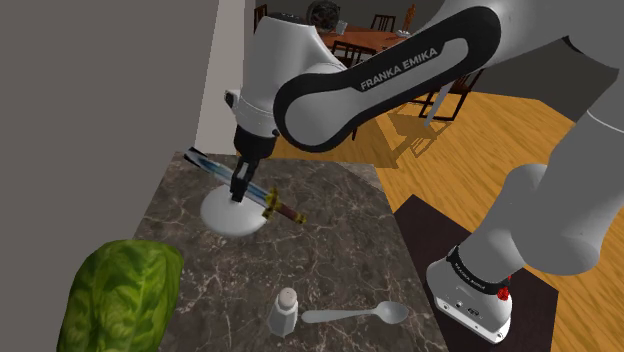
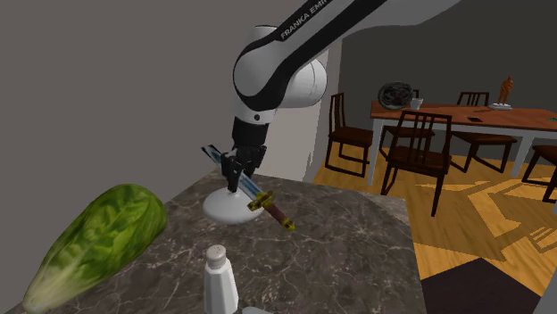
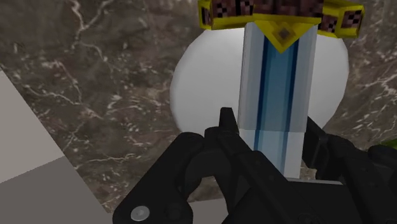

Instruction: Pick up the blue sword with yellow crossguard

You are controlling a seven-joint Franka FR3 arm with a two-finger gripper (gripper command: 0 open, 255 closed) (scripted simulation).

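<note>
The black jaws are clamped across the flat of the pale blue sword with yellow crossguard, at about mid-blade. The sword's long axis slants, with the tip high toward the wall and the hilt low beyond the jaws. It lies over a round white dish on the dark marbled surface.

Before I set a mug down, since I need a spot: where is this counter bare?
Bare: the middle of the counter, between the plate and the shaker and spoon, and the strip past the sword hilt to the edge. Crowded: the plate by the wall, with sword and end effector above it; the lettuce corner.
</note>
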